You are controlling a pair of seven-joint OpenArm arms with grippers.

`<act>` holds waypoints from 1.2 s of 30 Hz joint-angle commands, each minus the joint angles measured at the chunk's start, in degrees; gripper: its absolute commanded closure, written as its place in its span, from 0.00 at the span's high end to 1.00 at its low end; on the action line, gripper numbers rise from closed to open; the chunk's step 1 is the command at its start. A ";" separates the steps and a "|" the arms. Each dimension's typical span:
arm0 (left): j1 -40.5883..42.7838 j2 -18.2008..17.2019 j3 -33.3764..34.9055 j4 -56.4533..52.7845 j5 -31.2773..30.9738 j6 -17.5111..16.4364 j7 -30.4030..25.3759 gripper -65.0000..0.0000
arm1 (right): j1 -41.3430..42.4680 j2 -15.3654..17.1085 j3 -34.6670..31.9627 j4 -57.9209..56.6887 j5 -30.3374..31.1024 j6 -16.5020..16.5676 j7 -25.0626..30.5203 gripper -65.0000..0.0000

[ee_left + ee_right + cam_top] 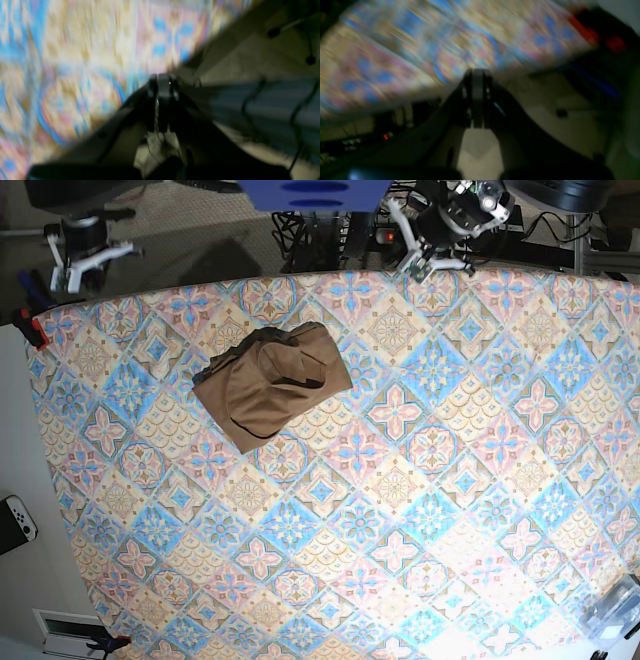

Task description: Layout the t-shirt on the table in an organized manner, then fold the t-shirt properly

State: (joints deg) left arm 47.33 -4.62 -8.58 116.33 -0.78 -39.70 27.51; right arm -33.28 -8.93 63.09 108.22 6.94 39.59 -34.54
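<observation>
The brown t-shirt (270,385) lies crumpled in a heap on the far left part of the patterned table (420,510), touched by neither gripper. My left gripper (432,260) hovers over the table's far edge at the upper right. In the blurred left wrist view its fingers (163,80) are closed together and empty. My right gripper (85,268) hangs beyond the far left corner, off the table. In the blurred right wrist view it (478,73) also looks shut and empty. The t-shirt appears in neither wrist view.
A red clamp (35,330) grips the table's far left edge. Cables and a power strip (350,230) lie on the floor behind the table. A white game controller (15,520) lies on the white surface at left. A clear plastic item (615,610) is at the near right corner.
</observation>
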 commanded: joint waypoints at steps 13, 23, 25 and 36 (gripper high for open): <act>-4.83 0.18 -7.20 -24.95 -0.41 -0.30 -2.76 0.00 | -4.92 0.45 1.48 -14.64 -0.39 0.41 3.38 0.00; -15.46 -2.28 -8.26 -53.34 6.62 -0.30 -13.40 0.00 | 6.86 0.53 7.28 -32.75 -20.35 0.41 9.62 0.00; -17.49 -2.89 -8.26 -58.88 8.12 -0.30 -16.30 0.00 | 8.09 0.53 7.37 -37.06 -23.16 0.41 11.03 0.00; -31.81 -5.97 -7.90 -92.55 15.76 -0.30 -29.92 0.00 | 17.06 10.03 7.46 -63.08 -32.13 0.41 12.35 0.00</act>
State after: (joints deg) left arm 14.92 -10.15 -16.51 23.55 14.90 -39.31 -3.05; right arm -16.14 0.34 70.50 44.07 -26.15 39.53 -23.16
